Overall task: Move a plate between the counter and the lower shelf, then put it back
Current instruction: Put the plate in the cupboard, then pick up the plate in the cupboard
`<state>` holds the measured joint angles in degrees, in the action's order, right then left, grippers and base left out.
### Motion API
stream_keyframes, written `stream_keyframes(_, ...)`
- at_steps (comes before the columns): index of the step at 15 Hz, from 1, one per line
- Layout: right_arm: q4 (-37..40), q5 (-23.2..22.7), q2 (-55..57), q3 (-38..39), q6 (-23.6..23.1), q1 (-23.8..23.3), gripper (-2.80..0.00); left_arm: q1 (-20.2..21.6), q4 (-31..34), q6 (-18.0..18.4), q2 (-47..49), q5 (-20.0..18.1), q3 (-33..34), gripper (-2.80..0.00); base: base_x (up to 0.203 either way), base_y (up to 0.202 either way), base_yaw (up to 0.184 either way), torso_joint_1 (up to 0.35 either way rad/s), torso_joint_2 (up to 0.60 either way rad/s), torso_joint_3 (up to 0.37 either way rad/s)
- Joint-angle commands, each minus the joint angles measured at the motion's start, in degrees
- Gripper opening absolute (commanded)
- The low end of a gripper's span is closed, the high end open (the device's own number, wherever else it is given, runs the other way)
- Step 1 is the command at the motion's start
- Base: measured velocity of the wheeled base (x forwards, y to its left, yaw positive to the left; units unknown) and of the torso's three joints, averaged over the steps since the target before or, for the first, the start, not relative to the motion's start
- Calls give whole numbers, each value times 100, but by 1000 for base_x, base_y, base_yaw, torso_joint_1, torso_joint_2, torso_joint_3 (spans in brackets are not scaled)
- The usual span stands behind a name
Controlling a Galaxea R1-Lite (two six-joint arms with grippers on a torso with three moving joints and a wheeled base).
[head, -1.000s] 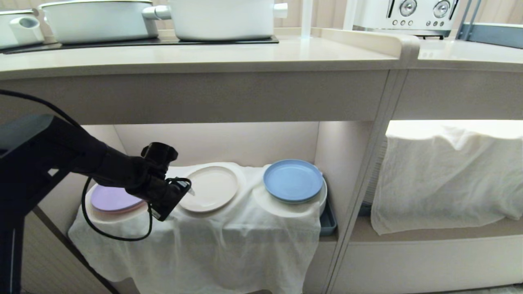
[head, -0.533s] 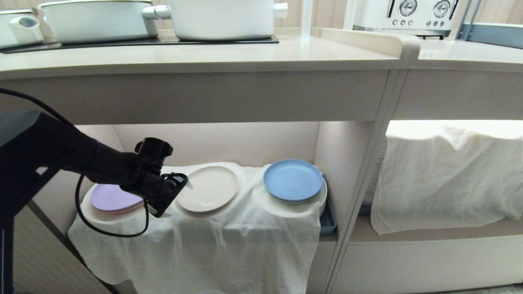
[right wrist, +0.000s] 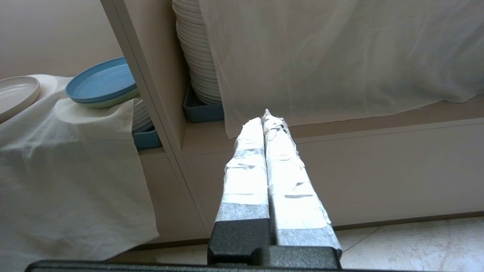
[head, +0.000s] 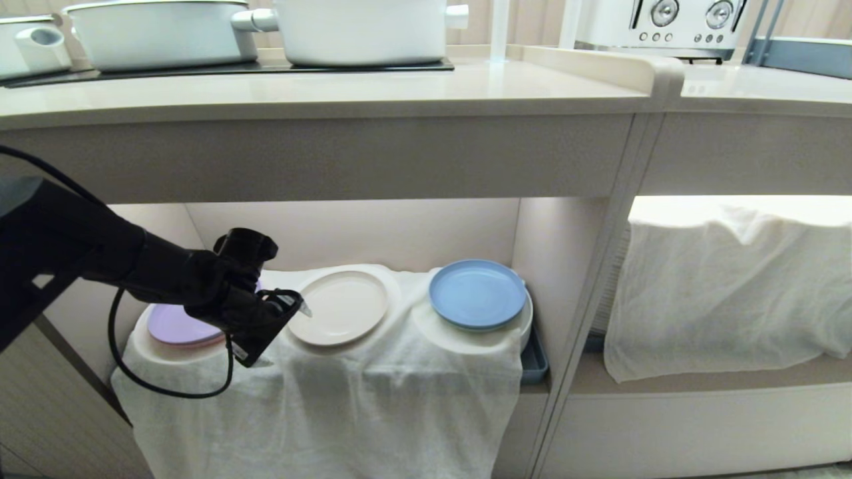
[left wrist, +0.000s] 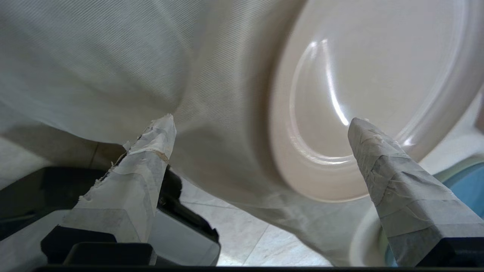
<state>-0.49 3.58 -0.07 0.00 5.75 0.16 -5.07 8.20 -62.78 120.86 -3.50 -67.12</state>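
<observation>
The cream plate [head: 339,307] lies flat on the white cloth [head: 373,399] that drapes the lower shelf [head: 399,233], under the counter [head: 399,93]. My left gripper [head: 294,315] is just left of the plate's rim, open and holding nothing. In the left wrist view the plate [left wrist: 378,75] lies beyond the left gripper [left wrist: 261,120], whose taped fingers [left wrist: 151,162] stand wide apart. One finger overlaps the plate's rim in that view, the other is over cloth. My right gripper [right wrist: 266,115] hangs parked low, shut and empty; the plate [right wrist: 15,94] shows at that view's edge.
A lilac plate [head: 180,324] lies behind my left arm, and a blue plate [head: 477,293] sits right of the cream one. Pots [head: 359,30] stand on the hob and a toaster [head: 659,23] further right. The neighbouring compartment holds stacked white plates [right wrist: 196,56] behind another cloth [head: 732,286].
My left arm has drawn back a little to the left, away from the cream plate. The plate has stayed where it was on the cloth.
</observation>
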Motion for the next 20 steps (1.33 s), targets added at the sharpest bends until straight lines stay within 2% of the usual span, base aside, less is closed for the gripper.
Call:
stream_keyframes(1,-4,2,7,0,5,2,-280,2,3,-33,-149,-2,232,0,0,0,0,0,0,0)
stream_keyframes(12,-4,2,7,0,5,2,-280,24,-17,-68,-811,7,886,0,0,0,0,0,0,0)
stream_keyframes(13,-4,2,7,0,5,2,-280,14,-20,-68,-887,7,975,-280,0,0,0,0,0,0)
stream_keyframes(20,-4,2,7,0,5,2,-280,18,-22,-59,-1335,-16,1661,-280,0,0,0,0,0,0)
